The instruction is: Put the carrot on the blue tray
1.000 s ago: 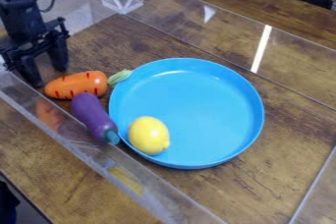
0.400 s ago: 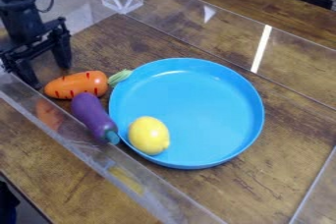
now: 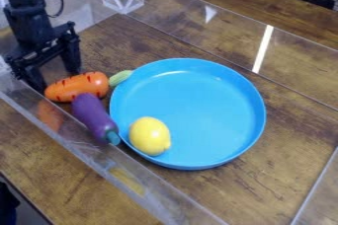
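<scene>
The carrot lies on the worktop, just beside the tray rim, unheld. The hand is spread wide above it. A light, stiff, smooth toy is judged; mid-body grasp advised.

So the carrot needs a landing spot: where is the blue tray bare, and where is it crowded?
The blue tray is bare across its middle and far side. Its near-left rim is crowded: lemon on it, eggplant and carrot just outside, open gripper over the carrot.
</scene>
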`<state>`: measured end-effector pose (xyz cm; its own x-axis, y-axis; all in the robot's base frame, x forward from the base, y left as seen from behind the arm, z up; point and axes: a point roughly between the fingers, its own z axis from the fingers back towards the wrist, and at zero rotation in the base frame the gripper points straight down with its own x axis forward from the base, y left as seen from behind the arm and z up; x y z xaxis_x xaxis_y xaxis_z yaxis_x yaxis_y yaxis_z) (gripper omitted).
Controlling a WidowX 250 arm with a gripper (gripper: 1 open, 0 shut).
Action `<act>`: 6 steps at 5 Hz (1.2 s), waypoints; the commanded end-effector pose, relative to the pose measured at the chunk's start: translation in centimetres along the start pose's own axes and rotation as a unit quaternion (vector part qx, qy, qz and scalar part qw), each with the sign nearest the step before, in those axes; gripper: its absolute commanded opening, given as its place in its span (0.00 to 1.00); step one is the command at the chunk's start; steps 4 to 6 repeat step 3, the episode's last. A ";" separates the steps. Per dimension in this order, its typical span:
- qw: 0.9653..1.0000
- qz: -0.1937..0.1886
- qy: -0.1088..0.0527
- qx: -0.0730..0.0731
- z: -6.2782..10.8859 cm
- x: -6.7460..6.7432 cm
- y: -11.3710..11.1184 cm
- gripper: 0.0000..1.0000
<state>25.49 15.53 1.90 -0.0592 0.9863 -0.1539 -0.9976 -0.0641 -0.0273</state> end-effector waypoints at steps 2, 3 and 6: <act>0.999 0.028 -0.021 -0.037 2.1 0.1 -0.8 1.00; 0.998 0.035 -0.020 -0.039 2.0 -1.0 -0.8 1.00; 0.998 0.035 -0.020 -0.039 2.0 -1.0 -0.8 1.00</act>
